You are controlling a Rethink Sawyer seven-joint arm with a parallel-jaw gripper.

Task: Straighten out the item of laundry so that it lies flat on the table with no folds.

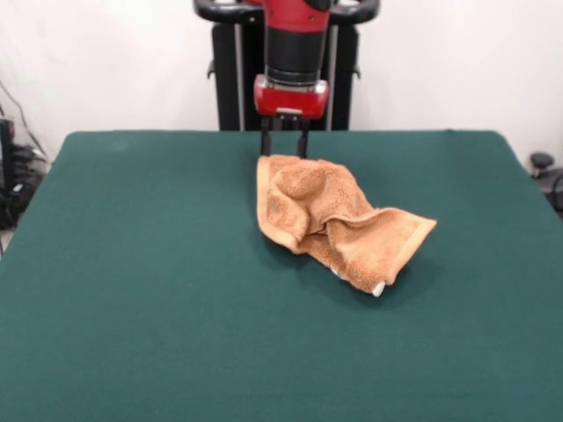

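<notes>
Towel (339,220) not yet flat: lies bunched and folded over itself just past mid-bench (132,290), one corner lifted, small white tag at its near edge. Straightening appears largely undone. Gripper (284,145) at the towel's far edge, jaws parted, grasp uncertain. Count: one towel, one gripper, one bench.

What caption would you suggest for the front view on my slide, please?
Sawyer's tool at the far edge of a crumpled orange towel on the green table.
</notes>
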